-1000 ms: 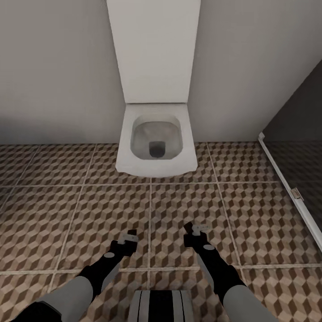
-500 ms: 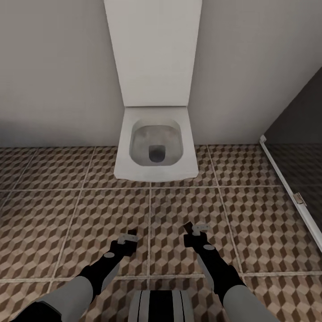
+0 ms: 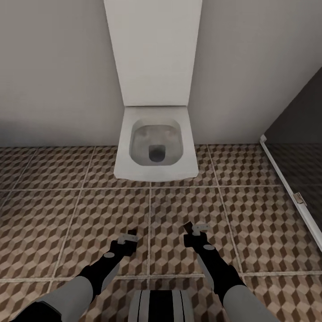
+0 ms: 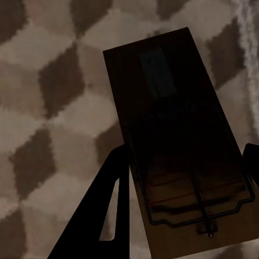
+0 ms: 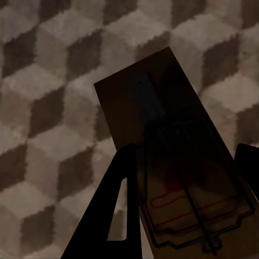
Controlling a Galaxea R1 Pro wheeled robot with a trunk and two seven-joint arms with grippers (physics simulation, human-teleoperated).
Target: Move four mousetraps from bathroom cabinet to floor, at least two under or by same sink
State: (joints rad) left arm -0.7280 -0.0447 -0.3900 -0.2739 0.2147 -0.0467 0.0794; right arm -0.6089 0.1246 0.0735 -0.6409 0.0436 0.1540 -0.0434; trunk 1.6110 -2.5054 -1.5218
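In the head view both arms reach low over the bathroom floor (image 3: 188,205). My left gripper (image 3: 128,236) is shut on a mousetrap (image 4: 172,124), a flat wooden rectangle with a dark wire bar, held between the dark fingers (image 4: 113,210) above the cube-pattern tiles. My right gripper (image 3: 197,229) is shut on a second mousetrap (image 5: 162,135), whose red marking and wire bar show between its fingers (image 5: 121,210). Both traps hang above the floor and show as pale slivers at the gripper tips. The cabinet and the sink are out of view.
A white wall-hung toilet (image 3: 155,147) with its lid raised stands straight ahead against the pale wall. A dark glass shower screen with a white bottom rail (image 3: 290,188) runs along the right. Open tiled floor lies to the left and between me and the toilet.
The camera moved slightly a second ago, shifting the toilet a little in the picture. Since then nothing has moved, and both grippers keep their traps.
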